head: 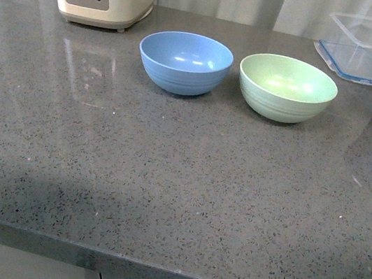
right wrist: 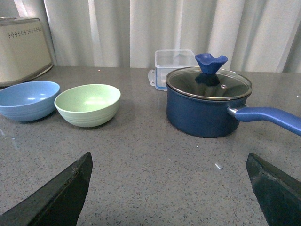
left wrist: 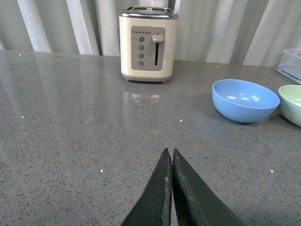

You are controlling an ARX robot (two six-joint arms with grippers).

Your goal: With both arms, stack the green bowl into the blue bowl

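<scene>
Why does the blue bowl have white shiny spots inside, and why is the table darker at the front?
Front view: the spots in the blue bowl are glare from reflected light, and a soft shadow darkens the counter near its front-left edge. Left wrist view: the glossy counter faintly mirrors the toaster. Right wrist view: the glass lid mirrors its blue knob.

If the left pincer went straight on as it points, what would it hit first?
Probably the toaster, beyond bare countertop; the blue bowl sits off that line. Depth is unclear.
</scene>
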